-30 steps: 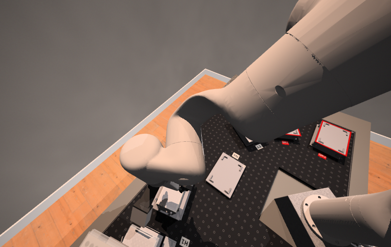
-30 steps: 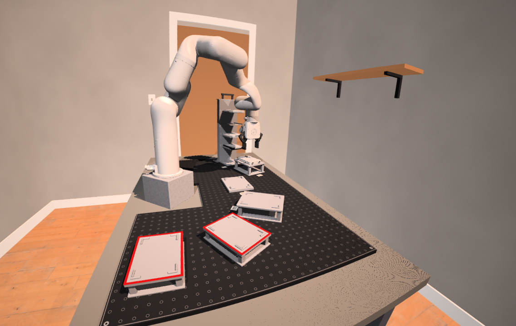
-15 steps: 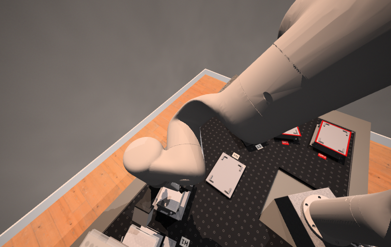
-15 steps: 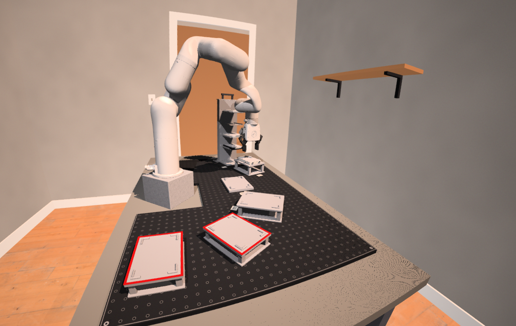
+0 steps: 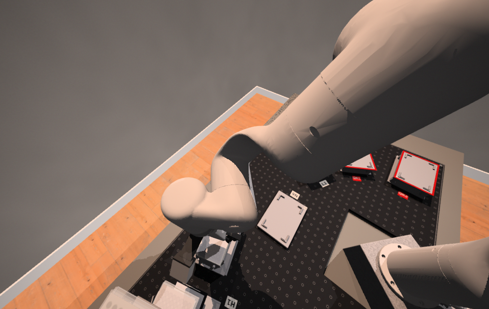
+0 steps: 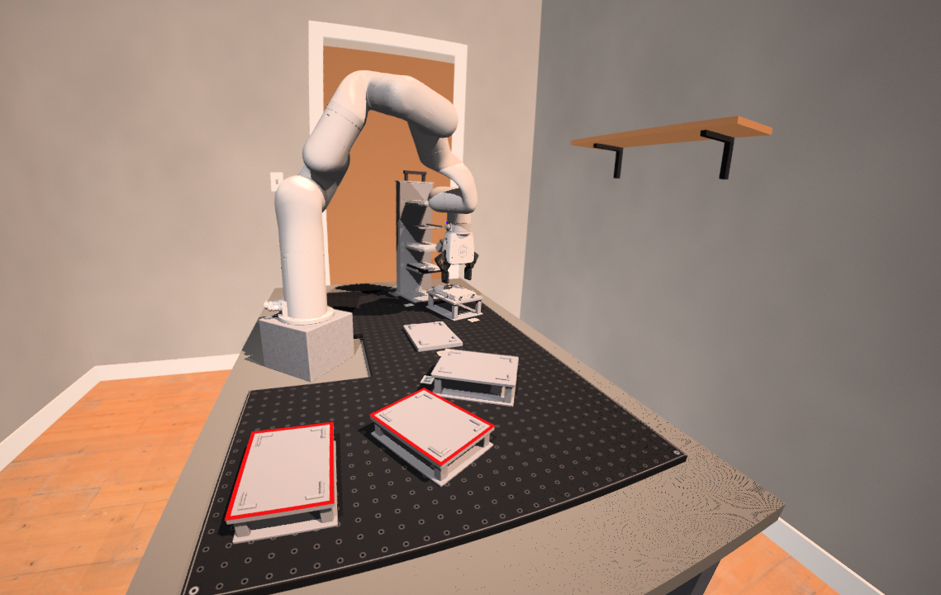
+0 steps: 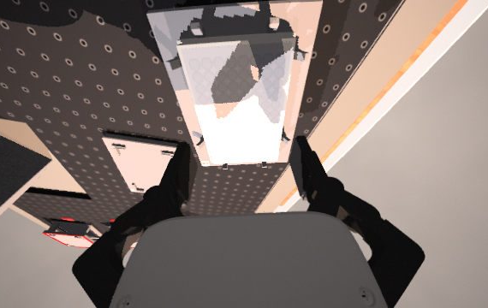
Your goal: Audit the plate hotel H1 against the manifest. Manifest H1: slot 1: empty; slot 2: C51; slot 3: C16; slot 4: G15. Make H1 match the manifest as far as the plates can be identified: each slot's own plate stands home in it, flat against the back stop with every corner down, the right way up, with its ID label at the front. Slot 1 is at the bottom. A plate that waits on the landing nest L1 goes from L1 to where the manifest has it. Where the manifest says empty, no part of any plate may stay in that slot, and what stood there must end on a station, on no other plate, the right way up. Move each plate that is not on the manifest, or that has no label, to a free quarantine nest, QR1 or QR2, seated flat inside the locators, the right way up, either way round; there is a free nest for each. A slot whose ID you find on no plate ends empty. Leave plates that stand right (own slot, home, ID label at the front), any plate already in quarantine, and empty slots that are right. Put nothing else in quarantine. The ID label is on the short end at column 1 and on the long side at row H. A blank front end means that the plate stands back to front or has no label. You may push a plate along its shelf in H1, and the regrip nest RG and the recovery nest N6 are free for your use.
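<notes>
We see the claw (image 7: pixel 241 160) spread fully wide and gripping nothing, poised above the plate (image 7: pixel 237 103). That plate lies on the landing nest (image 6: pixel 454 299) beside the hotel (image 6: pixel 410 221) on the bench (image 6: pixel 710 510).

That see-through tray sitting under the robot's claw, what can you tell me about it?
The plate is a pale, translucent rectangle with faint rows of round wells across its top. It lies flat, right way up, on a raised nest beside the tall plate hotel, held in by small corner locators. The arm's shadow falls over part of it. The gripper hangs just above with fingers wide open, one on each long side, touching nothing. No label can be read from here.
</notes>
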`<control>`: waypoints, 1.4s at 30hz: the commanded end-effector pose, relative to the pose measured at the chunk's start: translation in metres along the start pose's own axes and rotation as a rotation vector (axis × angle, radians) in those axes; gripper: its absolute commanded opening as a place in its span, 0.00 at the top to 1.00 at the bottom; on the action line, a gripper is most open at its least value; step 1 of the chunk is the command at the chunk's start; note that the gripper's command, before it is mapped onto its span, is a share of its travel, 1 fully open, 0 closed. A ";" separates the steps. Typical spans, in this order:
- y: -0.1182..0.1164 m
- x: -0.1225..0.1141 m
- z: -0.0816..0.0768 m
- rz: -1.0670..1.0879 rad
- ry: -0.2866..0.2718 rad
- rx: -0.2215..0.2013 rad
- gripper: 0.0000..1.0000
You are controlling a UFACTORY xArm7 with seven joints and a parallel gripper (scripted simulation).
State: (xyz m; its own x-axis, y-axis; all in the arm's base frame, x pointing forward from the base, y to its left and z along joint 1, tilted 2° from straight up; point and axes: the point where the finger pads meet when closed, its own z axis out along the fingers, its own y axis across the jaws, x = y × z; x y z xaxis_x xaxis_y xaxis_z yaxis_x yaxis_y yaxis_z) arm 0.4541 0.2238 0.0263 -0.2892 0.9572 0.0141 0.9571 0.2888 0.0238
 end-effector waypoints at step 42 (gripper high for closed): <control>0.002 0.000 0.030 0.000 0.000 -0.004 0.00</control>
State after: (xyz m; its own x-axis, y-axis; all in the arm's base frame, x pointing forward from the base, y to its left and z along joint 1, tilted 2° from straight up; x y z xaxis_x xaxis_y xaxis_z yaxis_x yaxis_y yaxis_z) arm 0.4547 0.2243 -0.0039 -0.2891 0.9572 0.0139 0.9571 0.2887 0.0236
